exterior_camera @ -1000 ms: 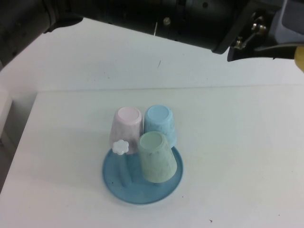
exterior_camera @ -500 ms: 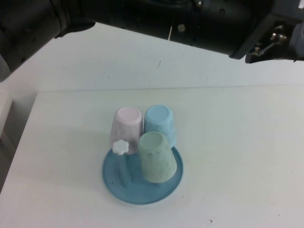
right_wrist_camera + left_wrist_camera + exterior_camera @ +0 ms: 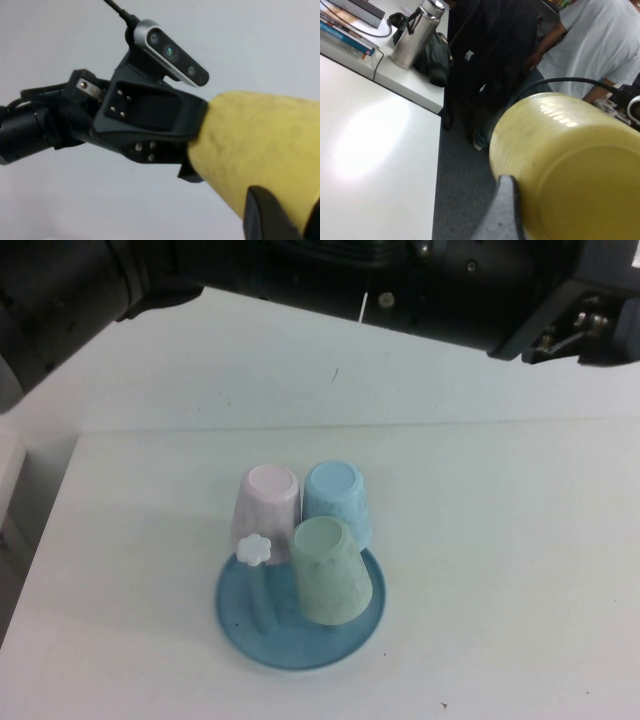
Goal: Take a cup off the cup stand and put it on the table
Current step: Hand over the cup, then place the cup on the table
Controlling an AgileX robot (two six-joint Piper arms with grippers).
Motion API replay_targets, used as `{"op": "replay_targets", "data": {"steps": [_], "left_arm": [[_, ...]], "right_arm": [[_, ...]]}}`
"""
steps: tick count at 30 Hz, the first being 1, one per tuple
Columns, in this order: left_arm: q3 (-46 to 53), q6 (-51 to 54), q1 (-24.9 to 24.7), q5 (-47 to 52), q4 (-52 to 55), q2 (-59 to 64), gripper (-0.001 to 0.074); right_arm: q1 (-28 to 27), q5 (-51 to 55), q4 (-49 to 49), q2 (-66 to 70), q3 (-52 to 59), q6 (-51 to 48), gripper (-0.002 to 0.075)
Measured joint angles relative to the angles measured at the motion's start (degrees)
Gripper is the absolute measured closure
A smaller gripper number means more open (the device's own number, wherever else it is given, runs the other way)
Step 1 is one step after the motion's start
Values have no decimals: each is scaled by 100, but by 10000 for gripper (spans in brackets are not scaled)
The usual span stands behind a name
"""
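On the table (image 3: 500, 540), left of centre, sits the stand (image 3: 300, 645). Three cups stand upside down on it. The pink cup (image 3: 266, 502) is furthest left, with a white flower-capped peg (image 3: 255, 549) just in front of it. The green cup (image 3: 330, 570) is at the front, and the blue cup (image 3: 337, 500) is behind it, touching the pink one.

The left arm (image 3: 300, 270) stretches across the top of the high view from the far left to the upper right. It ends high above the table's back right part, well apart from the stand.

The yellow cup (image 3: 570, 165) shows only in the wrist views. It is held up in the air, clear of the table. The left gripper (image 3: 192, 150) is clamped on one end of it, and one grey finger (image 3: 506, 210) lies flat against its side.

The right gripper (image 3: 290, 220) is right up against the same cup from the other side, with the textured yellow wall filling the right side of its view. Whether it grips the cup cannot be told.
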Motion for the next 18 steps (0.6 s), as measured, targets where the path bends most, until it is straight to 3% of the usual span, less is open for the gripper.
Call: {"op": "replay_targets", "data": {"steps": [5,10,13,17,18], "left_arm": [[0,0,0,164,300,11,74],[0,-187,319,454,665,11,68],[0,-499,623,560,1102,11,195],[0,-959,780,597,2116,-13,566],[0,-974,780,616,2415,-43,624]], "right_arm": [[0,-86,-14,0,-11,-275,700],[0,-345,-132,0,-11,-549,708],[0,-425,-841,89,-11,-191,708],[0,-107,-2391,699,-141,577,708],[0,19,-2695,881,-211,721,708]]}}
